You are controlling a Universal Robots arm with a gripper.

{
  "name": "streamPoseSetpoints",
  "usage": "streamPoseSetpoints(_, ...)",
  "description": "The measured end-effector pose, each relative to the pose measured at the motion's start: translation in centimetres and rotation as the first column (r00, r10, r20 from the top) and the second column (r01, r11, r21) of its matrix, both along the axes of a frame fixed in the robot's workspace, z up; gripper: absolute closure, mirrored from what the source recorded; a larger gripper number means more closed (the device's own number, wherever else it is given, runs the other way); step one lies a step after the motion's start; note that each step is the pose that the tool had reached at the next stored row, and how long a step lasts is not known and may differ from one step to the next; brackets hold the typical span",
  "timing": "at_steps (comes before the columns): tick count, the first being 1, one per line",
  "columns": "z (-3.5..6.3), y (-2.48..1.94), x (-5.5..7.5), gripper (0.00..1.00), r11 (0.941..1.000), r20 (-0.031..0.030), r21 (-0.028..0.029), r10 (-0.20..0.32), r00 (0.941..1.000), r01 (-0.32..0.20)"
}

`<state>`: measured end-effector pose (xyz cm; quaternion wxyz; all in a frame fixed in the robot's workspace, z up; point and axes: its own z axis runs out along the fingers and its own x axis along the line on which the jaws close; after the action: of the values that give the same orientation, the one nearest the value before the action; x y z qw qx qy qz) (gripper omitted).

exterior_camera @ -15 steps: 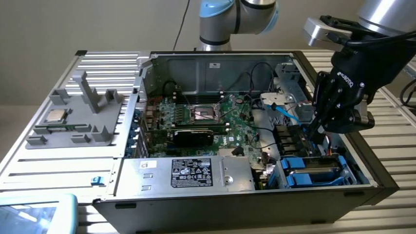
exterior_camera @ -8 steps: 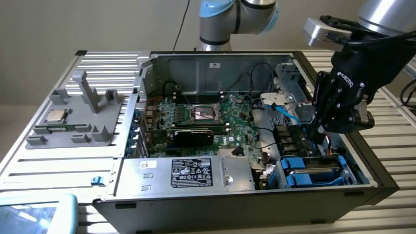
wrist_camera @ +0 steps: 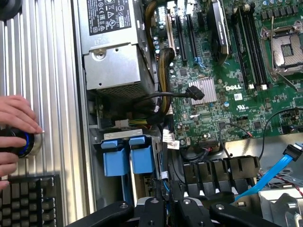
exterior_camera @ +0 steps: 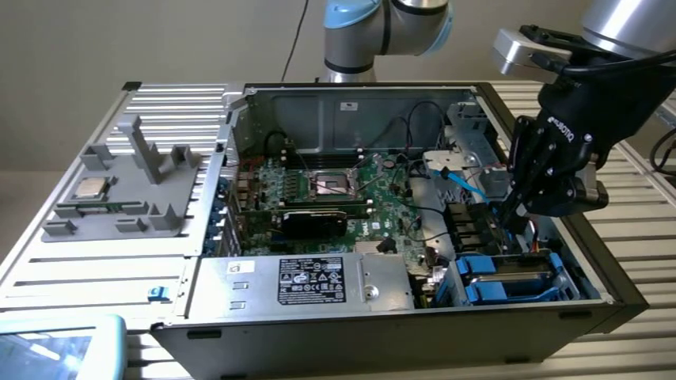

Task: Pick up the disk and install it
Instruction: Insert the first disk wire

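Observation:
The disk (exterior_camera: 505, 279) sits in the drive bay at the front corner of the open computer case, on the exterior view's right. Its bright blue carrier frames a grey strip of metal. In the wrist view I see the carrier's two blue tabs (wrist_camera: 129, 158) edge-on beside the case wall, and the drive body is mostly hidden. My black gripper (exterior_camera: 509, 220) hangs inside the case above and just behind the bay. Its fingers (wrist_camera: 156, 208) stand close together, nearly shut, and apart from the disk.
A silver power supply (exterior_camera: 317, 281) with a black label lies beside the bay. The green motherboard (exterior_camera: 338, 198) fills the case floor, with a blue cable (exterior_camera: 465, 186) beside it. A grey fixture holding a processor chip (exterior_camera: 90, 188) stands outside. A person's hand (wrist_camera: 16, 118) rests on a round knob by a keyboard (wrist_camera: 28, 198).

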<state>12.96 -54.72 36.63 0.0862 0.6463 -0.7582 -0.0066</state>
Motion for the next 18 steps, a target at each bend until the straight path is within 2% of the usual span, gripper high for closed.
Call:
streamPoseSetpoints(2, 0.01, -0.1, -0.1, 0.84, 1.0, 0.0005, 0.0001, 0.0, 1.0, 0.0)
streamPoseSetpoints(5, 0.0, -0.46, -0.2, 0.84, 1.0, 0.0008, 0.0043, 0.0, 1.0, 0.0)
streamPoseSetpoints(9, 0.0, -0.96, -0.4, 0.84, 0.9999, 0.0014, 0.0172, 0.0, 1.0, 0.0)
streamPoseSetpoints(10, -0.01, -1.13, -0.4, 0.84, 0.9997, 0.0025, 0.0232, 0.0, 1.0, 0.0)
streamPoseSetpoints(11, -0.03, -1.3, -0.5, 0.84, 0.9995, 0.0044, 0.0332, 0.0, 1.0, 0.0)
streamPoseSetpoints(15, -0.17, -2.14, -0.6, 0.84, 0.9968, 0.0079, 0.0799, 0.0, 1.0, 0.0)
streamPoseSetpoints(16, -0.23, -2.41, -0.6, 0.84, 0.9961, 0.0089, 0.0886, 0.0, 1.0, 0.0)
streamPoseSetpoints(18, -0.36, -2.99, -0.6, 0.84, 0.9949, 0.0123, 0.101, -0.001, 0.9999, -0.001)
